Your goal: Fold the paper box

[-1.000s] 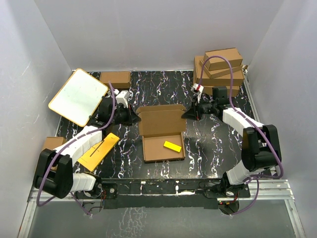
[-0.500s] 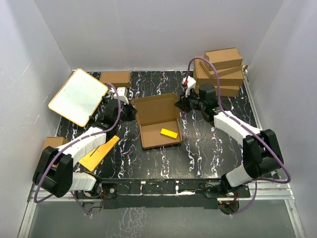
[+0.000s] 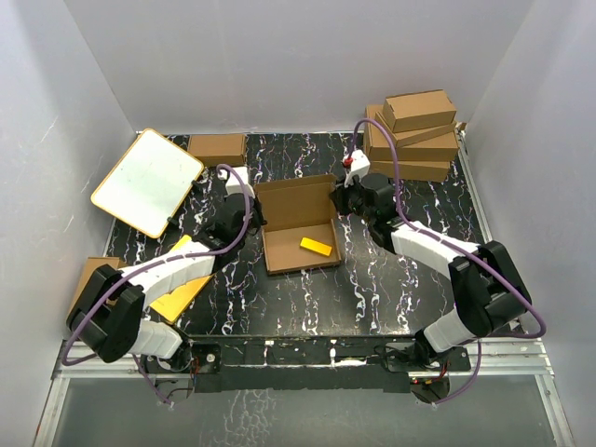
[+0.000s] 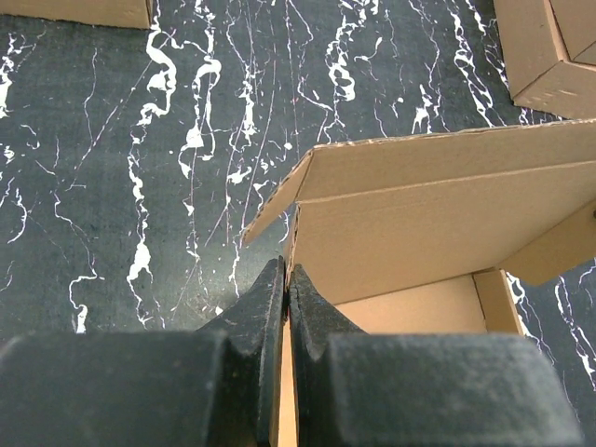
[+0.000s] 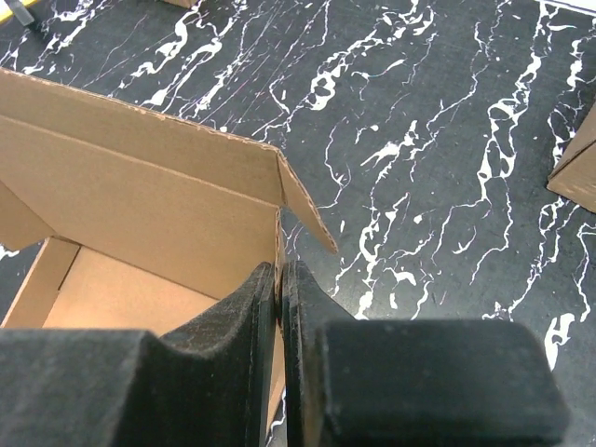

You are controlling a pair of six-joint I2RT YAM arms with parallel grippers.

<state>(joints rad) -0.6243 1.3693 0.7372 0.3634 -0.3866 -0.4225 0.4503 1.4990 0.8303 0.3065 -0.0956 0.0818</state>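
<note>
Seen mid-frame on the black marbled worktop [image 3: 391,279]: open paper box [image 3: 289,247], left pincer [image 4: 286,275] clenched on the left edge of its raised lid, right pincer [image 5: 278,275] clenched on the right edge of its raised lid.

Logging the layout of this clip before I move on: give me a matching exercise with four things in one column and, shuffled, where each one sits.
Things:
1. open box
2. stack of closed boxes
3. white board
4. yellow slip

Places:
A. far right corner
B. lying inside the open box
C. far left, by the wall
D. in the middle, lid raised

Pairs: 1-D, 2-A, 3-C, 4-B
</note>
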